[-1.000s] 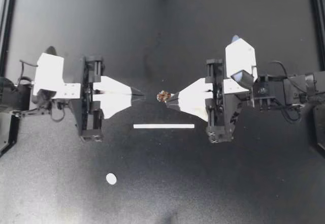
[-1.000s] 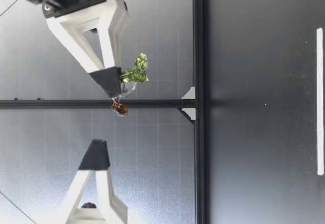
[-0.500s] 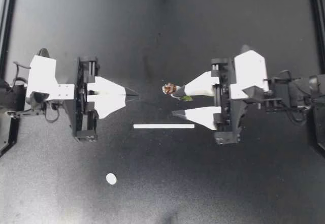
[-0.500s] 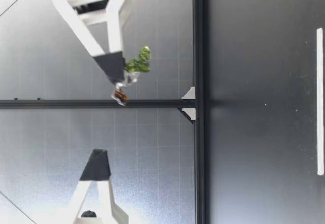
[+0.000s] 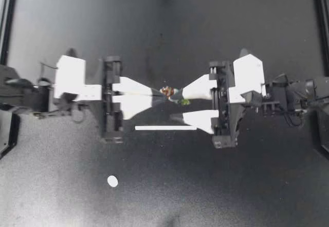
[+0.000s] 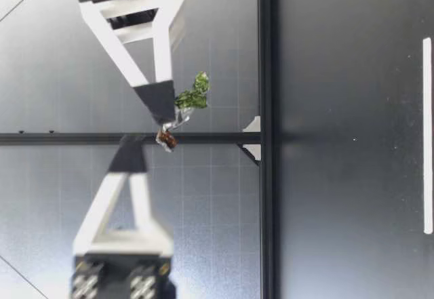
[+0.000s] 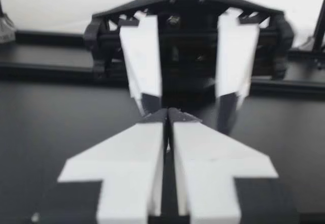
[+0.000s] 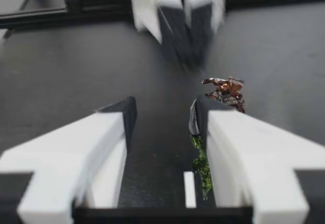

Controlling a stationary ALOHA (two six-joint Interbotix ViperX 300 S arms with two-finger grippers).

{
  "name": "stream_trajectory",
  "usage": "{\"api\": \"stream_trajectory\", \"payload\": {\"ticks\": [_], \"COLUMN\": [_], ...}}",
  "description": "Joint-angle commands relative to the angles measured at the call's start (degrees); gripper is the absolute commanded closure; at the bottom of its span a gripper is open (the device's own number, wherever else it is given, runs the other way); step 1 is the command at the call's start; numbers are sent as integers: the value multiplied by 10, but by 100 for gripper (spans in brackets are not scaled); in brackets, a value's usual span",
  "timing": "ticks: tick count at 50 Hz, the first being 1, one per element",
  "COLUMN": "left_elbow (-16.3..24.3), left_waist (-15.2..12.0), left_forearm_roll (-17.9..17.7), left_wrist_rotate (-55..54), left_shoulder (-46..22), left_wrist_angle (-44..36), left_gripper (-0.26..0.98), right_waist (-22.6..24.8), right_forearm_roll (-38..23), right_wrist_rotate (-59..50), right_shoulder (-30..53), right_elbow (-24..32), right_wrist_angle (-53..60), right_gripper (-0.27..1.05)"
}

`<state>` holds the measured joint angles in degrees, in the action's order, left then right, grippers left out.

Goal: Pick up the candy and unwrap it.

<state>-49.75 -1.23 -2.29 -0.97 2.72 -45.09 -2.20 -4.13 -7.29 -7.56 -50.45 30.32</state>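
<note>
Top view: the black table [image 5: 164, 31] fills the scene, and the two grippers meet tip to tip near its centre.

Left gripper [image 5: 157, 92]: reaches in from the left. Its two fingers are pressed together along their length. The left wrist view shows only a hairline slit between them, with nothing in it. The black tips sit just beside the candy, on its left. Contact cannot be confirmed from any view.

Right gripper [image 5: 174, 105]: reaches in from the right. Its fingers stand wide apart, one on the far side and one on the near side. The far finger [image 5: 198, 88] carries the load at its black tip, and the near finger touches nothing.

White strip [image 5: 165, 128]: lies flat on the table, running left to right. It is on the near side of the two grippers, apart from both.

White disc [image 5: 112, 181]: lies flat on the table, nearer and further left than the strip, well apart from everything else.

Green wrapper [image 5: 184, 102]: a crumpled foil piece clinging to the inner face of the right gripper's far finger. In the low view it hangs below that fingertip, clear of the table.

Candy [image 5: 166, 90]: a small brown-red lump with crinkled foil. It is stuck to the tip of the far finger, on the side toward the left gripper. The low view shows it raised well above the table, between the tips of the two grippers.
</note>
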Motion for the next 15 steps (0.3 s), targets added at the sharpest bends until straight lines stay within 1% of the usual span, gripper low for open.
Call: {"api": "stream_trajectory", "payload": {"ticks": [1,6,15], "left_elbow": [18,16,6], "left_waist": [-4,-6,-6], "left_forearm_roll": [-3,-13,-16], "left_wrist_rotate": [-1,-2,-3], "left_shoulder": [-3,-4,9], "left_wrist_angle": [4,11,25], "left_gripper": [79,79,79], "right_waist": [8,13,16], "right_forearm_roll": [-1,-1,-1], "right_wrist_rotate": [1,1,2], "right_shoulder": [-11,-20,-48], "right_elbow": [12,11,4], "right_wrist_angle": [5,5,5], "right_gripper": [28,28,28]}}
